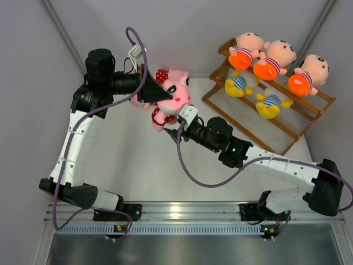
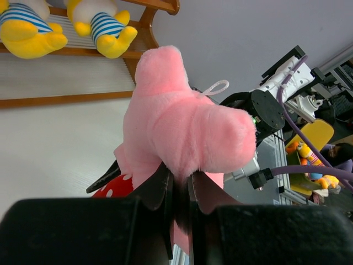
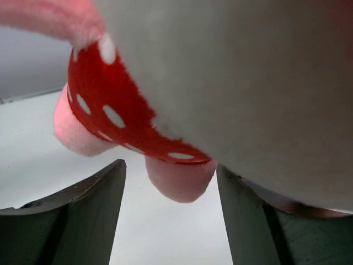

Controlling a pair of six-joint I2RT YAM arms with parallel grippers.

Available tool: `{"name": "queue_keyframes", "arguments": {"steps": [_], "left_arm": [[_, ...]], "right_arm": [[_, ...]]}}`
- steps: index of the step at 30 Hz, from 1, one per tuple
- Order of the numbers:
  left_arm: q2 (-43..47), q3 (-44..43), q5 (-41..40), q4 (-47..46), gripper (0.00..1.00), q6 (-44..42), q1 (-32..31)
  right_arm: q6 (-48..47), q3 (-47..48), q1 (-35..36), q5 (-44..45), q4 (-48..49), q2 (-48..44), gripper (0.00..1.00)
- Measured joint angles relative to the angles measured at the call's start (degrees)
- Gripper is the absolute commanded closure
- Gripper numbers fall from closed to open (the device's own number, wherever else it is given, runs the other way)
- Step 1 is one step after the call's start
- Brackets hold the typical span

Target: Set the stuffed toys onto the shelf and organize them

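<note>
**Five dolls are sitting on the shelf; a pink one is hanging between the two hands**

Three peach-headed dolls (image 1: 273, 61) are lying side by side along the top tier of the shelf (image 1: 295, 122). Two yellow dolls (image 1: 269, 105) are sitting on the tier below. The lowest tier is showing only bare slats, so I am judging the job as more than half done, with the pink dolls left to place.

The pink doll (image 1: 177, 91) is hanging above the surface (image 1: 121, 165), well apart from the shelf and to its left. The left hand (image 2: 179, 185) is pinching it, its jaws almost together on a fold of plush at the head. The right hand (image 3: 171, 182) is hovering underneath with its jaws standing wide. One jaw is on each side of one of the doll's legs, below the red polka-dot clothing, and the hand is gripping nothing. This is looking like a handover to the arm nearer the shelf.

More pink is showing behind the left hand in the top view, but I cannot tell whether it is another doll. What is left, as I am reading it, is closing the right hand, releasing the left, and filling the bottom tier.
</note>
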State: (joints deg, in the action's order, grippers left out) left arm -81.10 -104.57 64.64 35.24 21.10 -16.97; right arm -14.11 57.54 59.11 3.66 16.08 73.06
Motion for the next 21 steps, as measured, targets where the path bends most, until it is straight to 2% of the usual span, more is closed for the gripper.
{"name": "queue_keyframes", "arguments": {"steps": [1, 3, 4, 6, 7, 9, 11, 12, 15, 18, 21], "left_arm": [[0.0, 0.0, -0.1, -0.1, 1.00, 0.0, 0.0], [0.0, 0.1, -0.3, -0.4, 1.00, 0.0, 0.0], [0.0, 0.2, -0.3, -0.5, 1.00, 0.0, 0.0], [0.0, 0.5, -0.5, -0.6, 1.00, 0.0, 0.0], [0.1, 0.7, -0.5, -0.6, 1.00, 0.0, 0.0], [0.3, 1.2, -0.6, -0.7, 0.99, -0.1, 0.0], [0.8, 2.2, -1.1, -1.3, 0.84, -0.5, 0.0], [1.3, 3.0, -1.6, -1.7, 0.65, -1.2, 0.0], [3.4, 6.7, -3.8, -2.5, 0.38, -3.4, 0.4], [4.9, 10.6, -7.5, -2.5, 0.26, -5.7, 1.5], [4.7, 12.8, -14.1, -1.6, 0.21, -9.3, 2.5]], "right_arm": [[1.1, 0.0, -0.1, 0.2, 0.6, 0.2, 0.36], [3.1, 0.0, -0.3, 0.5, 2.2, 0.8, 0.51], [4.1, 0.0, -0.4, 0.8, 2.8, 1.1, 0.70], [5.6, 0.0, -0.5, 1.4, 3.8, 1.6, 0.87], [6.6, 0.0, -0.5, 1.9, 4.3, 1.7, 1.00], [8.3, 0.0, -0.6, 3.0, 4.6, 1.7, 1.00], [9.9, 0.0, -0.7, 3.8, 4.5, 1.7, 1.00], [10.8, -0.1, -0.7, 4.1, 4.3, 1.7, 1.00], [14.3, -0.9, -1.1, 5.5, 1.8, 0.9, 1.00], [17.9, -1.7, -1.6, 6.8, -4.5, -0.4, 1.00], [21.7, -1.7, -2.7, 6.8, -12.3, -0.8, 1.00]]}}
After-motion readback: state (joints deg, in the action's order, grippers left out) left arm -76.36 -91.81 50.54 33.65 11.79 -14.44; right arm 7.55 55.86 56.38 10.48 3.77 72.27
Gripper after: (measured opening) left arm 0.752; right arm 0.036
